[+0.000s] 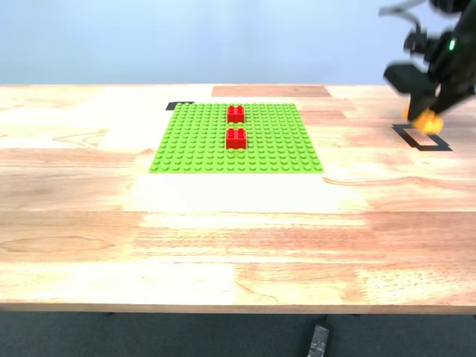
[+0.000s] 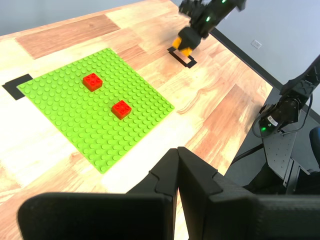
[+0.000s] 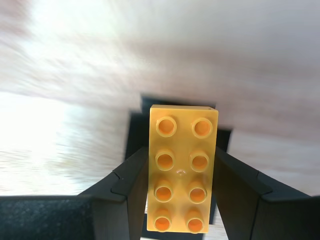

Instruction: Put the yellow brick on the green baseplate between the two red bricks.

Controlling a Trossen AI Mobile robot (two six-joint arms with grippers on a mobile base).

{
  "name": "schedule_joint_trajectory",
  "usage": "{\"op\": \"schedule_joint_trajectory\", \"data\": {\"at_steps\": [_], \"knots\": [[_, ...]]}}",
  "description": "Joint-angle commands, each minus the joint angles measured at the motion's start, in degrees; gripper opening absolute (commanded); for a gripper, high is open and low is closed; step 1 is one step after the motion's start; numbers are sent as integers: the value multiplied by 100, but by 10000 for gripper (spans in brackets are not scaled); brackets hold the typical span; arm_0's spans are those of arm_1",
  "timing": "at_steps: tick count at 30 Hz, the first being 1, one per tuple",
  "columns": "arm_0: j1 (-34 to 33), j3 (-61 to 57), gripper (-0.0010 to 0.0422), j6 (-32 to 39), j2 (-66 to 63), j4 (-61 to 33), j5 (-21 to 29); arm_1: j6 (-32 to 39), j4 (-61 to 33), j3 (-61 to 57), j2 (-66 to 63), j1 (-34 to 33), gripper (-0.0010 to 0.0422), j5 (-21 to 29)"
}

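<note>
Exterior view's far right: second arm (image 1: 439, 52) reaching down from above, blurred, black links bent over the wooden tabletop (image 1: 223, 238). My second gripper (image 1: 425, 117) pinching the yellow-orange rectangular studded plastic brick (image 1: 427, 120), held just above a black tape outline (image 1: 421, 137) on the wood. Second wrist view: same brick (image 3: 182, 175) lengthwise between the two black fingers (image 3: 131, 182), studs facing the camera, both fingers pressed against its long sides; dark tape outline (image 3: 135, 130) beneath, wood around it smeared by motion blur.

Large flat square lime-green studded plastic baseplate (image 1: 236, 139) lying flat toward the far middle of the table, well apart from the held brick. Two small square red studded plastic bricks (image 1: 236, 114) seated on it in one line, near but not touching, a short strip of bare green studs between them; nearer one (image 1: 236, 138) about mid-plate.

First wrist view: my first gripper (image 2: 177, 165) raised high over the near table edge, fingers pressed together with nothing between, looking down across the baseplate (image 2: 90, 125), both red bricks (image 2: 93, 81) and the other arm (image 2: 205, 15).
</note>
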Motion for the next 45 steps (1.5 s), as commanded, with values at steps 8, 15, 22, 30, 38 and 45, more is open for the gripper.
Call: {"op": "schedule_joint_trajectory", "data": {"at_steps": [8, 15, 22, 30, 38, 45], "knots": [[2, 2, 0, -11, -22, 177, 2, -1189, -446, 925, -621, 1211, 47, -428], [2, 2, 0, -17, -37, 166, 0, -2116, -557, 1534, -407, 2382, 47, -380], [2, 2, 0, -15, -72, 249, 4, -2785, -850, 2190, 315, 3167, 47, -83], [2, 2, 0, -15, -114, 251, 4, -3215, -1572, 3314, 1606, 3805, 47, 197], [2, 2, 0, -15, -151, 264, 0, -3506, -1869, 4179, 2608, 4052, 47, 490], [2, 2, 0, -15, -146, 295, 2, -3733, -1705, 4275, 2881, 4052, 47, 492]]}}
